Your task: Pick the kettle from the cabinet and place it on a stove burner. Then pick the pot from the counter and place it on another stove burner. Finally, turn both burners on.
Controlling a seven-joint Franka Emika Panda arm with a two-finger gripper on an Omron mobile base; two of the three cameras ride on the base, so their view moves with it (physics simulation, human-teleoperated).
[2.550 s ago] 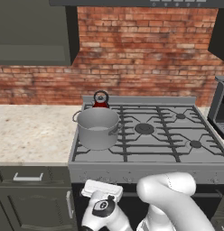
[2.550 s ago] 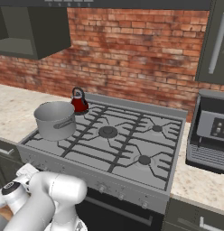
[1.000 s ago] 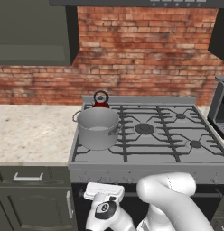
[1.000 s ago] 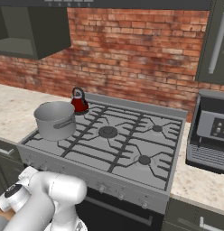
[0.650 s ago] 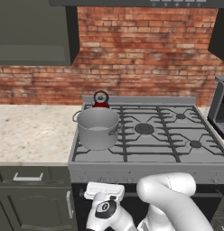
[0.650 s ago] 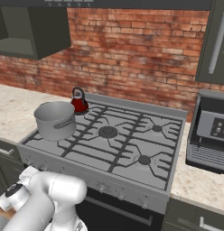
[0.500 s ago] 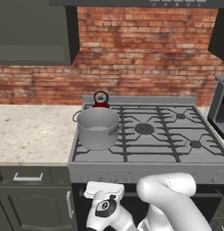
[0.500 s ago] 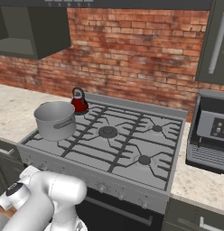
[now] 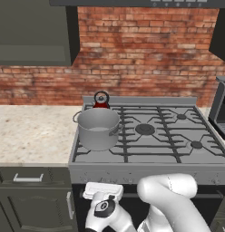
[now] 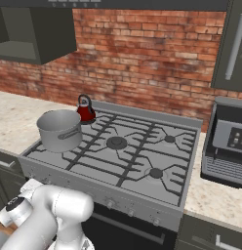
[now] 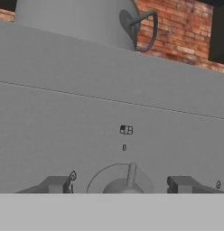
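1. The two-finger gripper (image 11: pixel 118 184) of the white arm is low in front of the grey stove front. Its two dark finger tips stand apart, one at each side of a round grey control knob (image 11: pixel 120 182); the pincer is open and the tips do not touch the knob.
2. In the left base view the white hand (image 9: pixel 103 195) is just below the front edge of the grey gas cooktop (image 9: pixel 146 165), under its left part.
3. The plain grey metal cylindrical pot (image 9: pixel 98 128) stands on the front left burner. It is upright and without lid, and one loop handle shows at its rim in the hand view, above the stove front.
4. The small squat red kettle (image 9: pixel 101 101) with the black loop handle stands on the back left burner, just behind the pot.
5. The other round dark burner caps (image 9: pixel 145 129) are bare under the black grates.
6. The beige speckled stone-look counter (image 9: pixel 30 133) lies to the left of the cooktop.
7. The dark grey-green wall cabinet (image 9: pixel 35 31) hangs above this counter, before the red brick wall (image 9: pixel 146 50).
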